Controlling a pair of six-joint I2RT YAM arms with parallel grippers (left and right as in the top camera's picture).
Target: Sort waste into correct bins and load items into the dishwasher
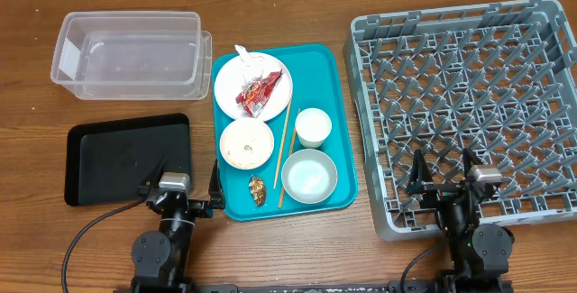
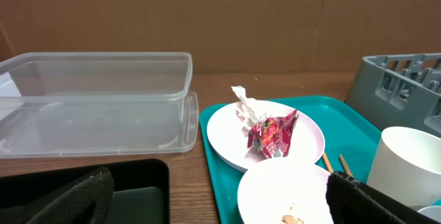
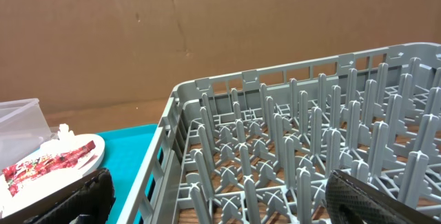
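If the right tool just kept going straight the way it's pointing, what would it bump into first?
Probably the brown wall at the back: the right tool points about level, above the grey dish rack's pegs, though depth is unclear.

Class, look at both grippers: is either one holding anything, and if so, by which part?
Nothing is held. The left gripper and the right gripper are both open, with nothing between their fingers.

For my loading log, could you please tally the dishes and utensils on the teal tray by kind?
Plate: 1
Bowls: 2
Cup: 1
Chopsticks: 2
Total: 6
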